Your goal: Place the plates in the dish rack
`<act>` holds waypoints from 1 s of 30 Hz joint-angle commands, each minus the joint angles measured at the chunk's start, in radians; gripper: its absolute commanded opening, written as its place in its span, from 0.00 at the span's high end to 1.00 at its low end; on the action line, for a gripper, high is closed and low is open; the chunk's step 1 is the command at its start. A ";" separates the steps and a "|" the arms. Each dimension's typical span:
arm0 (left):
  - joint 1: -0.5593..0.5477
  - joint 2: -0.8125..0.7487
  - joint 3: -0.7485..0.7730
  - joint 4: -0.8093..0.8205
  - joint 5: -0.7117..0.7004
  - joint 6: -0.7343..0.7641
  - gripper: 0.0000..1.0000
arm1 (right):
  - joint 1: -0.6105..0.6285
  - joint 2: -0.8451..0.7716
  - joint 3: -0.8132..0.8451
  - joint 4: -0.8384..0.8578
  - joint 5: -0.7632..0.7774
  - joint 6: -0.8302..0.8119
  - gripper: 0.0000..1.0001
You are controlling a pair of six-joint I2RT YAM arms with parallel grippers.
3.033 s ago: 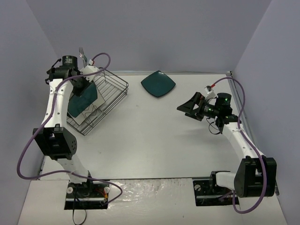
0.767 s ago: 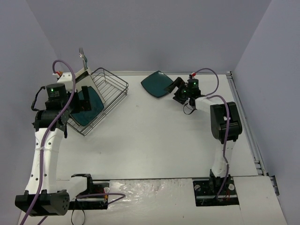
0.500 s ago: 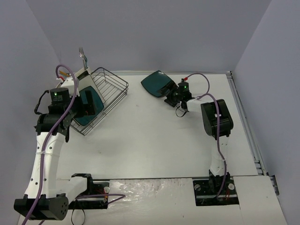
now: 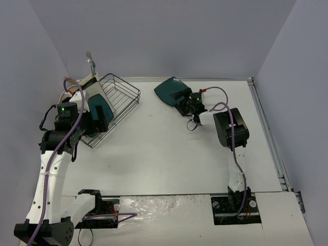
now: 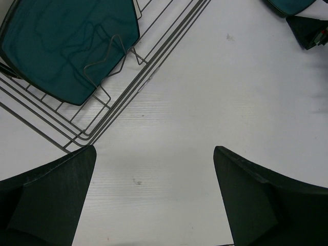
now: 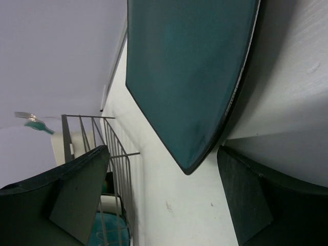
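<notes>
Toward the left edge of the counter: left gripper, jaws spread wide and holding nothing, over bare surface just beside the near side of the dish rack. Inside that black wire rack, a dark teal plate leaning among the wavy dividers. At the rack's far-left corner, a white cutlery caddy with a fork standing upright. Near the middle of the far edge: second dark teal plate, outside the rack and well apart from it. Right gripper low at its near-right corner, jaws released wide, that corner between the fingers; contact impossible to tell.
</notes>
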 commanded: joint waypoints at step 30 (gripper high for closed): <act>-0.028 -0.007 -0.001 0.069 0.053 -0.031 0.03 | 0.021 0.141 -0.037 0.302 0.128 0.363 1.00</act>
